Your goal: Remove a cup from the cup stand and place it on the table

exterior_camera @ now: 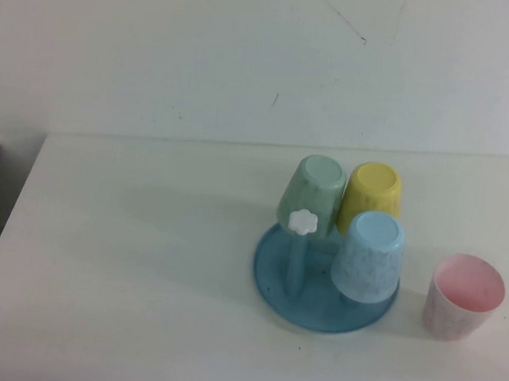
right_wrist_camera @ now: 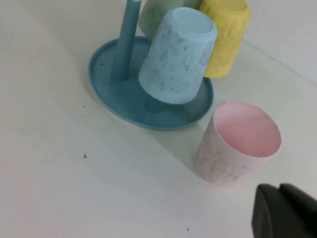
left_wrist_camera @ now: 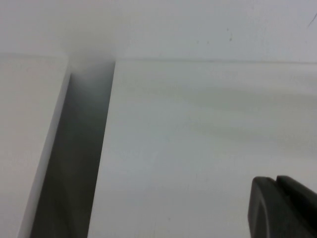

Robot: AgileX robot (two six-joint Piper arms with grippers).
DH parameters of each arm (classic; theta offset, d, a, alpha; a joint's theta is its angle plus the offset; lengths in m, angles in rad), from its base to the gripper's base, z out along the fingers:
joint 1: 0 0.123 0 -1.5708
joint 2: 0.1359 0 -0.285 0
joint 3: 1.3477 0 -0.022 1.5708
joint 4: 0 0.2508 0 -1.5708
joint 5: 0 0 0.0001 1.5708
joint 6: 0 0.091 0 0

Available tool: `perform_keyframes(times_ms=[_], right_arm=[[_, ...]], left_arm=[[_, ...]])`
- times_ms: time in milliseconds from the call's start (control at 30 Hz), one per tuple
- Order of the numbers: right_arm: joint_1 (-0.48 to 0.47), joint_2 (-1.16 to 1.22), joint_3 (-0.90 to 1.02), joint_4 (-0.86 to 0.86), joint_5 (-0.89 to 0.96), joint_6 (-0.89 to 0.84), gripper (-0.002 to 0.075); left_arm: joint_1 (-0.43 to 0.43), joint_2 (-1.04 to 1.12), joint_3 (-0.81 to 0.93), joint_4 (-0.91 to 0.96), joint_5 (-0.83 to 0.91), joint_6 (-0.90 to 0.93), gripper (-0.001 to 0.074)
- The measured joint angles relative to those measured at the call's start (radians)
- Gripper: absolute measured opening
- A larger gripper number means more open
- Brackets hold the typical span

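Note:
The pale pink speckled cup [exterior_camera: 464, 297] stands upright on the white table [exterior_camera: 142, 279], just right of the blue cup stand [exterior_camera: 315, 312]. It also shows in the right wrist view [right_wrist_camera: 237, 144], apart from the stand's dish [right_wrist_camera: 105, 74]. One peg with a white flower cap [exterior_camera: 303, 222] is bare. My right gripper [right_wrist_camera: 278, 187] is shut and empty, a short way from the pink cup. My left gripper [left_wrist_camera: 275, 179] is shut and empty over bare table [left_wrist_camera: 198, 148] near its left edge. Neither arm shows in the high view.
A mint green cup [exterior_camera: 312, 193], a yellow cup [exterior_camera: 371, 195] and a light blue speckled cup [exterior_camera: 368, 257] hang upside down on the stand's pegs. A dark gap [left_wrist_camera: 74, 163] runs along the table's left edge. A white wall [exterior_camera: 248, 49] stands behind.

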Motion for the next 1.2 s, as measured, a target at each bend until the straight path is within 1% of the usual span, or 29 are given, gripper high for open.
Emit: perform_keyframes(times_ms=[100, 1200], right_arm=[[0.0, 0.0, 0.0, 0.0, 0.001, 0.0, -0.0002], [0.0, 0.0, 0.0, 0.016, 0.031, -0.009, -0.0002]], left_arm=[[0.0, 0.0, 0.022, 0.0, 0.009, 0.002, -0.0002], [0.002, -0.002, 0.022, 0.02, 0.023, -0.022, -0.0002]])
